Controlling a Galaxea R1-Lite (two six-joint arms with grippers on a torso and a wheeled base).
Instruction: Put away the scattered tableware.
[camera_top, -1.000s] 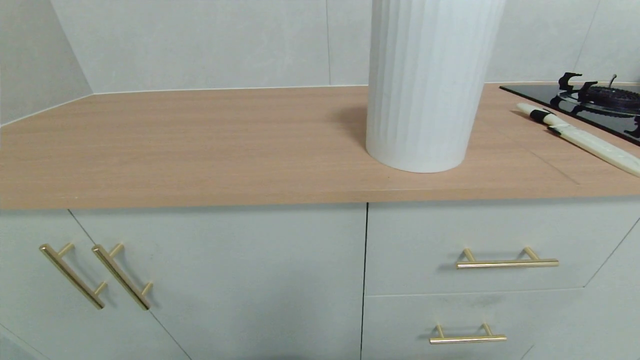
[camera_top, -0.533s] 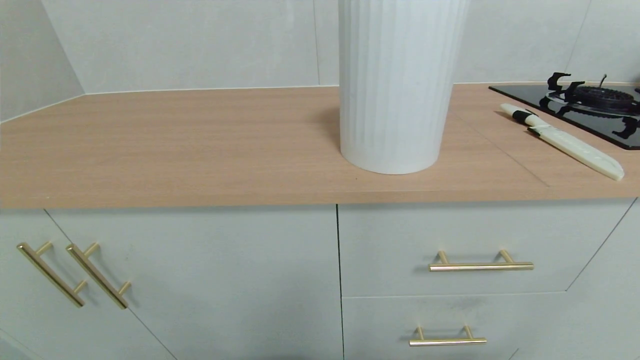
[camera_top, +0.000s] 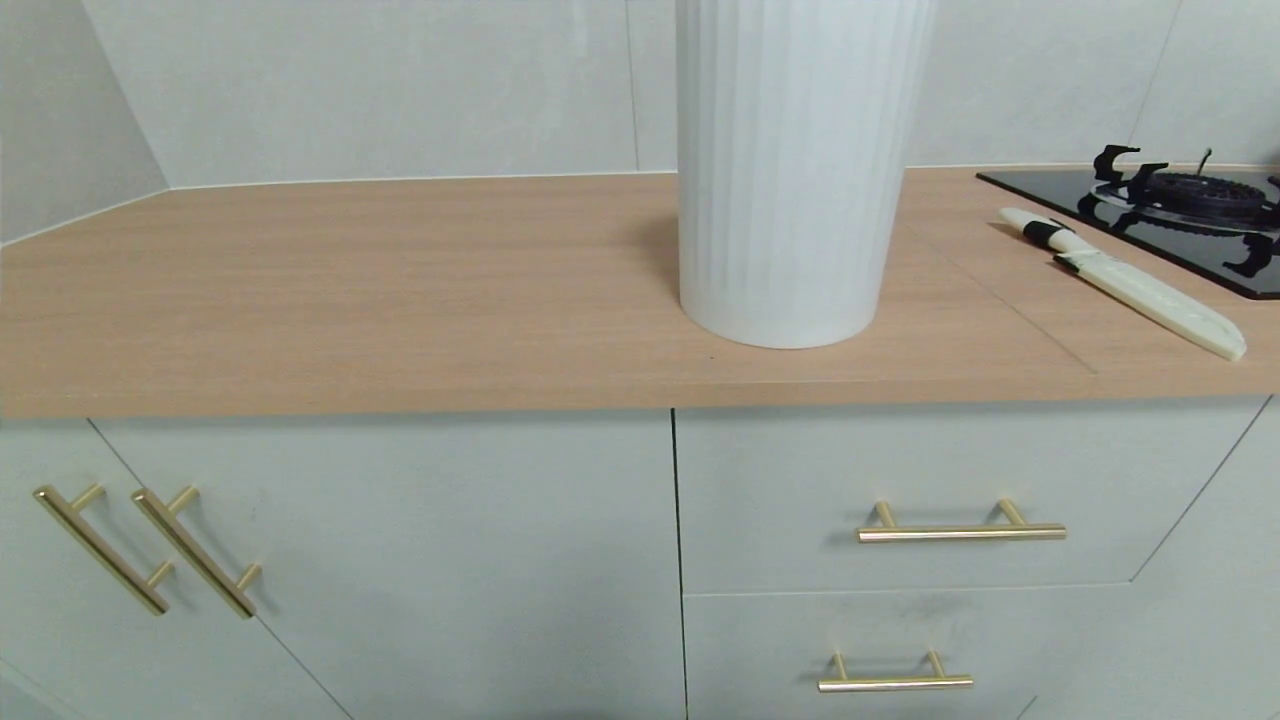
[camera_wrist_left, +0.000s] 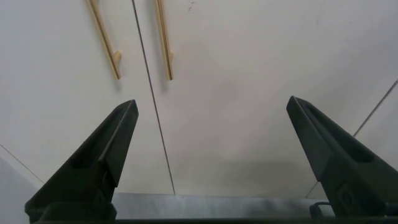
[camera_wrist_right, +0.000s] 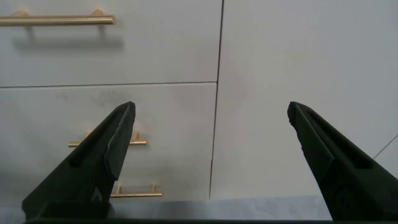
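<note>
A cream-white knife (camera_top: 1125, 281) with a black band on its handle lies on the wooden countertop (camera_top: 350, 290) at the right, beside the stove. A tall white ribbed container (camera_top: 792, 165) stands upright near the counter's front edge, left of the knife. My left gripper (camera_wrist_left: 211, 109) hangs open in front of grey cabinet doors with gold handles (camera_wrist_left: 104, 38), nothing between its fingers. My right gripper (camera_wrist_right: 211, 112) is also open and empty, facing the drawer fronts (camera_wrist_right: 106, 56) below the counter.
A black glass hob with a burner grate (camera_top: 1190, 195) sits at the far right back. Below the counter are cabinet doors with slanted gold handles (camera_top: 195, 553) at left and two drawers with gold bar handles (camera_top: 960, 532) at right. Tiled walls close the back and left.
The head view shifted right between one second and half a second ago, so everything slid left in the picture. Since then nothing has moved.
</note>
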